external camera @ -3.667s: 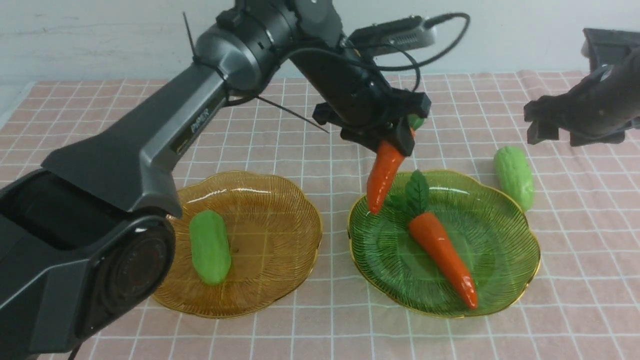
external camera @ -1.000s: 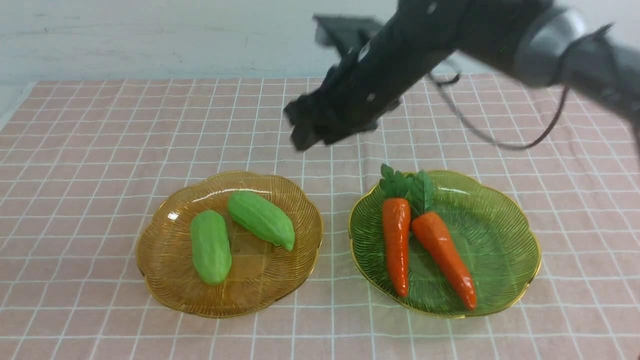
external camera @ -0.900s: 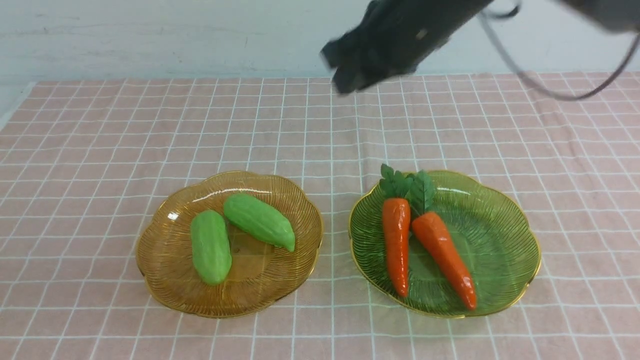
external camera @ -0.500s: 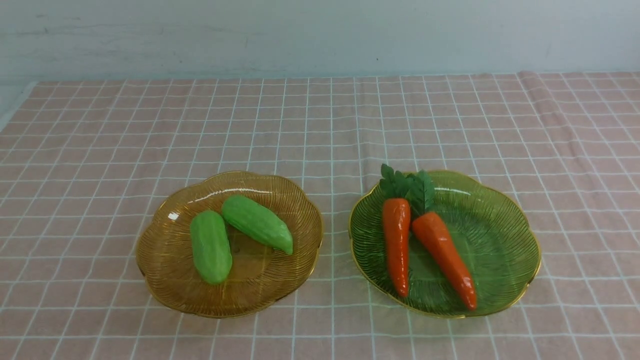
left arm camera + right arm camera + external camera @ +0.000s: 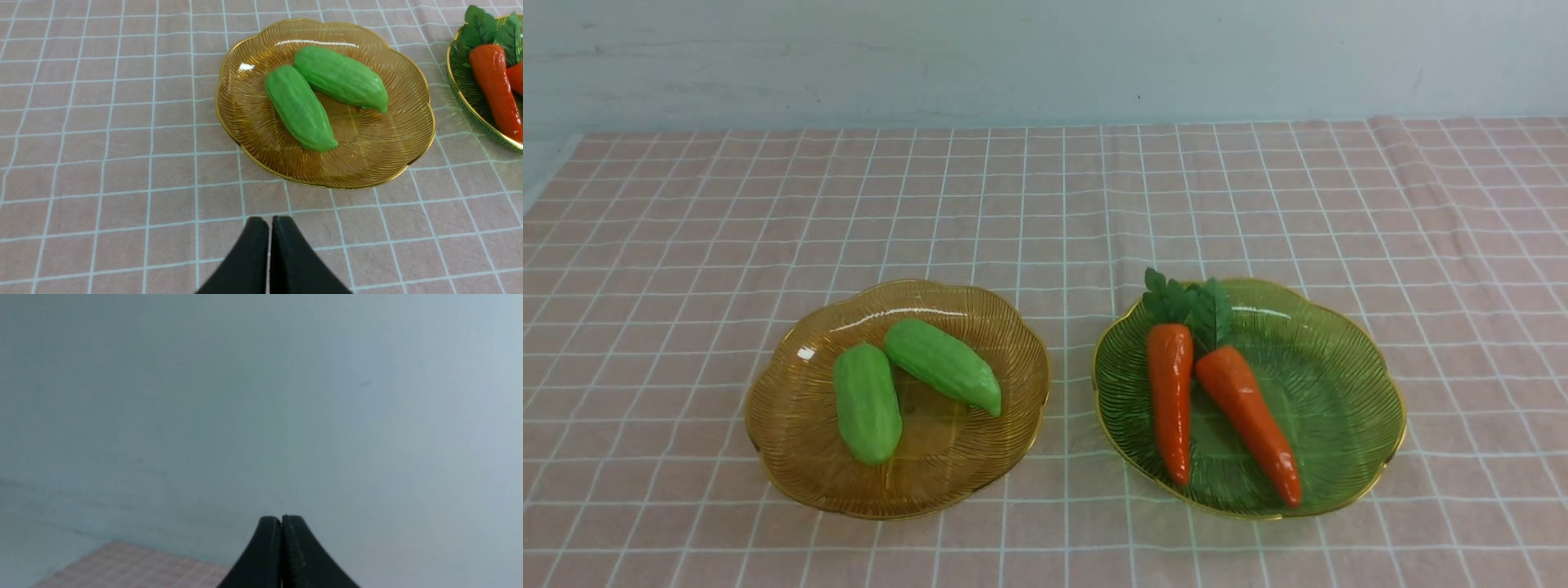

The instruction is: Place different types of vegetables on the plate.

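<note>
In the front view, a bench covered by a pink checked cloth (image 5: pixel 1045 204) is seen, with a pale wall (image 5: pixel 1045 57) behind it. Two ribbed, scalloped plates are set side by side on the cloth, close together but apart. On the amber plate (image 5: pixel 980 327), at the left, two light-green gourds are laid: the left gourd (image 5: pixel 867 403) lies roughly lengthwise, and the right gourd (image 5: pixel 943 365) is angled away from it, the two touching near their far ends. On the green plate (image 5: pixel 1331 392), at the right, two orange carrots are laid with their dark leaf tops overlapping at the far rim; the left carrot (image 5: pixel 1170 400) and the right carrot (image 5: pixel 1245 408) spread apart toward their tips.

In the left wrist view, the left end effector (image 5: pixel 269 222) is seen over bare cloth, apart from the amber plate, with its fingers pressed together and nothing held. Both gourds and part of the green plate are shown beyond it.

In the right wrist view, the right end effector (image 5: pixel 281 520) is seen against the wall, its fingers pressed together and empty, with a corner of the cloth below.
</note>
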Robot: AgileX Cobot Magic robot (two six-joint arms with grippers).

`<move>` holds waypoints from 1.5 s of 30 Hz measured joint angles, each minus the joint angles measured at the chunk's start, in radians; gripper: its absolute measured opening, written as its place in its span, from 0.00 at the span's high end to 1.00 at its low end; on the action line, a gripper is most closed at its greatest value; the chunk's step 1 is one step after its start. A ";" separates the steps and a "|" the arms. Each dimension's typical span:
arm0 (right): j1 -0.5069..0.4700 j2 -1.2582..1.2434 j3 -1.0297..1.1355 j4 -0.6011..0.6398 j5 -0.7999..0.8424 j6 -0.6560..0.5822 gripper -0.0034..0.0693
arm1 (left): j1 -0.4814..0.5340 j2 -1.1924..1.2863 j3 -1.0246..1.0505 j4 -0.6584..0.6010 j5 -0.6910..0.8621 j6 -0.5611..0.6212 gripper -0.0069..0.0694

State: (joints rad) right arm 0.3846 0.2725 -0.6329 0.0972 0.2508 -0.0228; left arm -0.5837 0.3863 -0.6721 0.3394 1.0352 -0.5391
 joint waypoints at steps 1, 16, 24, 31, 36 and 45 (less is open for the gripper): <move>0.000 -0.102 0.097 0.000 -0.059 0.006 0.97 | 0.000 0.000 0.009 -0.001 -0.017 -0.001 0.91; 0.000 -0.283 0.269 -0.015 -0.153 0.010 0.97 | 0.000 -0.092 0.013 -0.021 -0.043 0.016 0.91; 0.000 -0.283 0.269 -0.016 -0.153 0.010 0.97 | 0.000 -0.196 0.013 -0.017 -0.043 0.019 0.91; 0.000 -0.283 0.269 -0.016 -0.153 0.010 0.97 | 0.000 -0.202 0.013 -0.017 -0.043 0.019 0.91; 0.000 -0.283 0.269 -0.016 -0.153 0.010 0.97 | 0.000 -0.202 0.013 -0.017 -0.043 0.019 0.91; 0.000 -0.283 0.269 -0.016 -0.153 0.010 0.97 | 0.000 -0.205 0.042 0.003 -0.091 0.074 0.91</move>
State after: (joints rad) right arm 0.3846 -0.0105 -0.3641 0.0812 0.0976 -0.0133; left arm -0.5834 0.1818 -0.6299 0.3425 0.9437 -0.4650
